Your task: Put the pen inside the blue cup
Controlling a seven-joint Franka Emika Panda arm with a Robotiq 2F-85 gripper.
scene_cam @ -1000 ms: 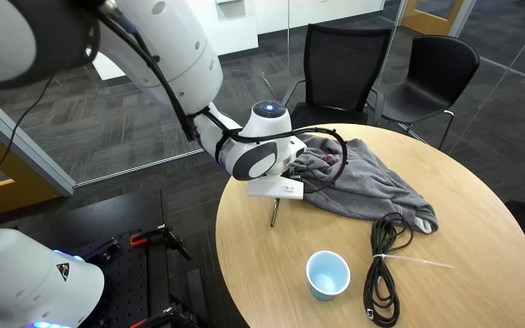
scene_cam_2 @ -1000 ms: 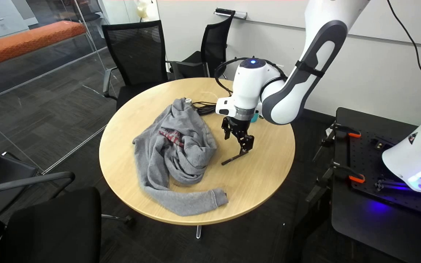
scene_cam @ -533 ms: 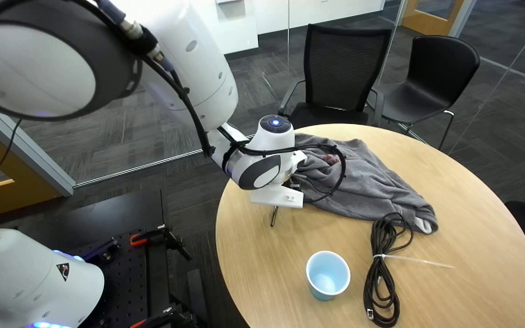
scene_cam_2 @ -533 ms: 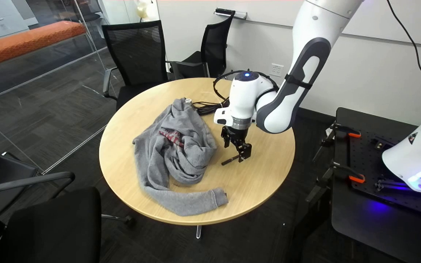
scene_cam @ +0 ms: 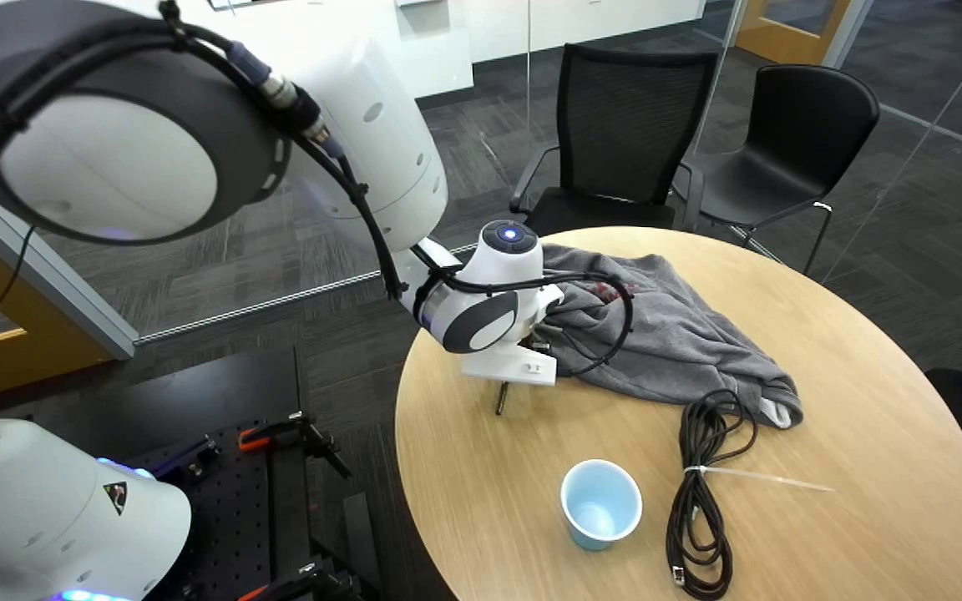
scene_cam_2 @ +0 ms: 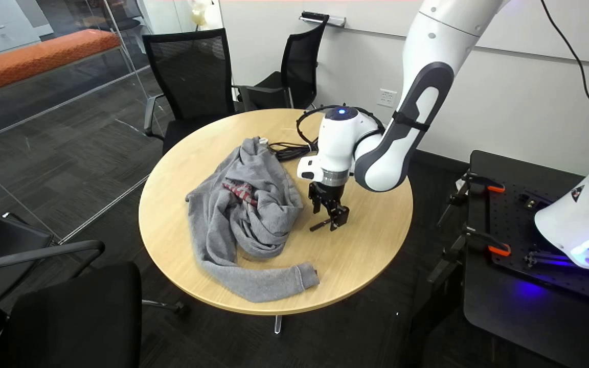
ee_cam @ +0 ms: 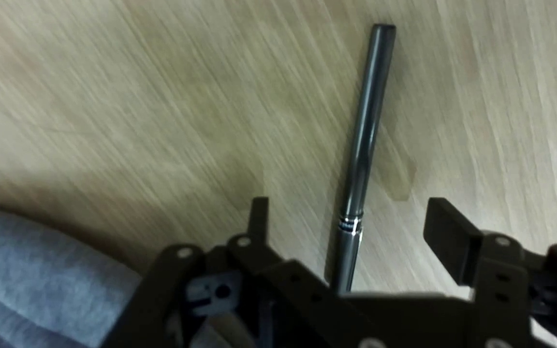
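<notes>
The pen (ee_cam: 366, 130) is a thin dark-grey stick lying on the table; it shows in both exterior views (scene_cam: 502, 399) (scene_cam_2: 320, 225), partly hidden by the arm. My gripper (ee_cam: 350, 210) is open in the wrist view. Its two fingers stand on either side of the pen, apart from it, and the pen's lower end is hidden behind the gripper body. In an exterior view the gripper (scene_cam_2: 328, 219) is low over the pen. The blue cup (scene_cam: 601, 505) stands upright on the table, its pale inside showing nothing in it; elsewhere it is hidden behind the arm.
A crumpled grey cloth (scene_cam_2: 246, 214) lies beside the gripper and shows in the wrist view (ee_cam: 41, 285). A coiled black cable (scene_cam: 702, 501) with a pale tie lies beside the cup. The round table (scene_cam: 873, 417) has black chairs (scene_cam: 635, 133) around it.
The arm and gripper have moved down toward the table, and slightly toward the cloth, over the pen. The pen, cup, cloth and cable have not moved.
</notes>
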